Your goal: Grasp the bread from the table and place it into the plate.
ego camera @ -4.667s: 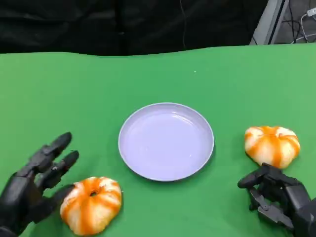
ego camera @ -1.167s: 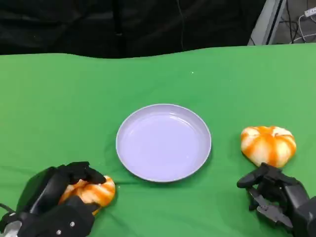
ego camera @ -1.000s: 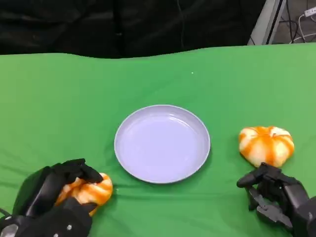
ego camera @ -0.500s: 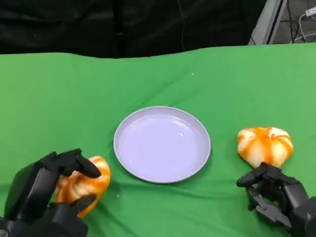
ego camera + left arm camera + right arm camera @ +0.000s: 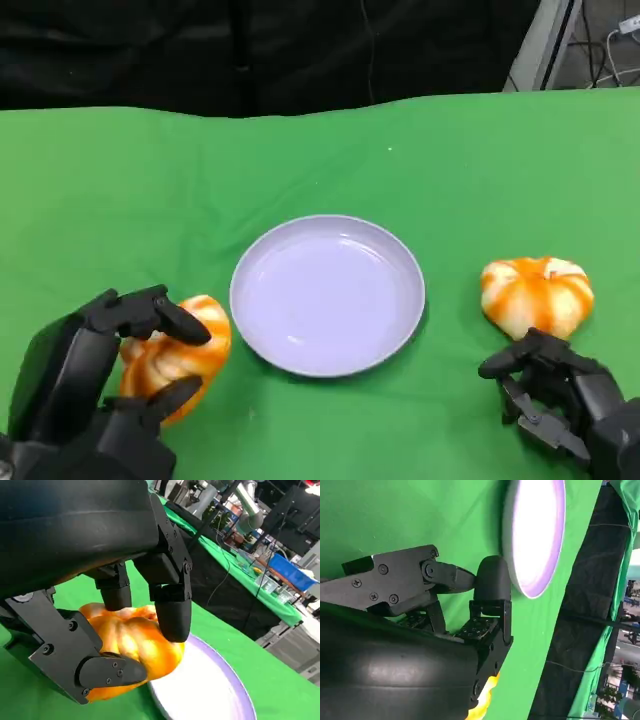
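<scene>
left robot hand (image 5: 95,385) now grasping bread (image 5: 178,352), lifted toward plate (image 5: 327,295) | right robot hand (image 5: 560,405) loosely curled, empty | you're nearly there

Plate (image 5: 327,295) at centre of worktop (image 5: 120,190). One bread (image 5: 170,355) just left of the plate, close to its rim, held in the left hand (image 5: 95,385), fingers (image 5: 150,312) over its top and another under its near side. Second bread (image 5: 536,296) lies on the worktop right of the plate, apart from it. Right hand (image 5: 560,405) sits just in front of the second bread, nearer the robot. Beyond the worktop's far edge, a second table with clutter (image 5: 260,575)
</scene>
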Controlling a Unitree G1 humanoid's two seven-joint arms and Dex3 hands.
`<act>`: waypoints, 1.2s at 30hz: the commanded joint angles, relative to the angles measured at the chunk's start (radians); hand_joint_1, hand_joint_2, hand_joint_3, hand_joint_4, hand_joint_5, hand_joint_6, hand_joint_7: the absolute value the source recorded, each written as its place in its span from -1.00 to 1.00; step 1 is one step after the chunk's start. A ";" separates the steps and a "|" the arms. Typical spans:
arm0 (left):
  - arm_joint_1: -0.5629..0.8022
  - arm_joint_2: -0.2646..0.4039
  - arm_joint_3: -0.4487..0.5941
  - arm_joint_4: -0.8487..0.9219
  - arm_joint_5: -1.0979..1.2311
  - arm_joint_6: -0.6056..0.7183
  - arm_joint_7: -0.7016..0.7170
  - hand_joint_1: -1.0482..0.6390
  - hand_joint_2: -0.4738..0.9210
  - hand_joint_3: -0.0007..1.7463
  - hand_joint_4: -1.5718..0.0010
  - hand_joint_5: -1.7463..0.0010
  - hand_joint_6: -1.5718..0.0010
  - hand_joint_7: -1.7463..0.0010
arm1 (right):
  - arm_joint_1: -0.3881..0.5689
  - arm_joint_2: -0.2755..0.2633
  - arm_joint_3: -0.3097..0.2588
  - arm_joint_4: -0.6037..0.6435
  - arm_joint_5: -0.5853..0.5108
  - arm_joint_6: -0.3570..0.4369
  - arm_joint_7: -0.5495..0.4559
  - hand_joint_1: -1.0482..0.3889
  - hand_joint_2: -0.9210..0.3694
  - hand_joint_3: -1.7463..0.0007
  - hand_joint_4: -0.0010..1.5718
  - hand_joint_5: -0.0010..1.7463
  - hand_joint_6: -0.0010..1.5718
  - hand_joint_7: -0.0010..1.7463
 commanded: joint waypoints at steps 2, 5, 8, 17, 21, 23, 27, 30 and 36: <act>-0.004 0.001 0.019 -0.016 -0.004 -0.018 0.004 0.21 0.39 0.23 -0.32 -0.61 -0.35 -0.12 | 0.006 -0.010 0.000 0.004 -0.001 0.009 0.002 0.31 -1.00 0.43 -0.16 0.97 -0.07 0.35; -0.006 0.001 0.021 -0.010 -0.006 -0.022 0.001 0.21 0.41 0.20 -0.27 -0.64 -0.34 -0.11 | 0.005 -0.012 0.000 0.008 -0.004 0.009 -0.002 0.30 -1.00 0.43 -0.16 0.97 -0.07 0.36; -0.009 -0.003 0.023 0.001 -0.018 -0.034 0.001 0.22 0.42 0.18 -0.23 -0.65 -0.34 -0.09 | 0.004 -0.013 0.000 0.011 -0.005 0.008 -0.001 0.30 -1.00 0.43 -0.16 0.97 -0.08 0.36; -0.053 -0.013 0.018 0.021 -0.027 -0.090 0.007 0.20 0.42 0.20 -0.21 -0.69 -0.35 -0.10 | 0.004 -0.009 -0.001 0.010 0.001 0.009 0.005 0.29 -1.00 0.46 -0.16 0.97 -0.07 0.36; -0.095 -0.027 0.006 0.054 -0.031 -0.104 0.001 0.20 0.42 0.20 -0.20 -0.69 -0.33 -0.12 | 0.002 -0.009 0.001 0.016 -0.007 0.005 -0.006 0.29 -1.00 0.45 -0.15 0.96 -0.06 0.36; -0.105 -0.032 0.004 0.065 -0.034 -0.108 -0.003 0.19 0.44 0.19 -0.21 -0.67 -0.32 -0.13 | 0.002 -0.008 0.001 0.017 -0.005 0.004 -0.004 0.29 -1.00 0.45 -0.14 0.96 -0.06 0.36; -0.147 -0.045 -0.017 0.119 -0.043 -0.134 -0.017 0.19 0.49 0.15 -0.19 -0.62 -0.27 -0.15 | 0.002 -0.007 0.000 0.016 -0.003 0.005 -0.002 0.28 -1.00 0.45 -0.14 0.97 -0.06 0.36; -0.184 -0.054 -0.033 0.184 -0.049 -0.169 -0.022 0.21 0.57 0.06 -0.17 -0.59 -0.23 -0.15 | 0.004 -0.008 0.001 0.015 -0.006 0.006 -0.006 0.29 -1.00 0.44 -0.15 0.95 -0.06 0.36; -0.244 -0.073 -0.065 0.263 -0.032 -0.197 -0.018 0.19 0.71 -0.13 -0.11 -0.60 -0.21 -0.09 | 0.007 -0.010 0.004 0.009 -0.009 0.003 -0.005 0.30 -1.00 0.43 -0.14 0.97 -0.07 0.36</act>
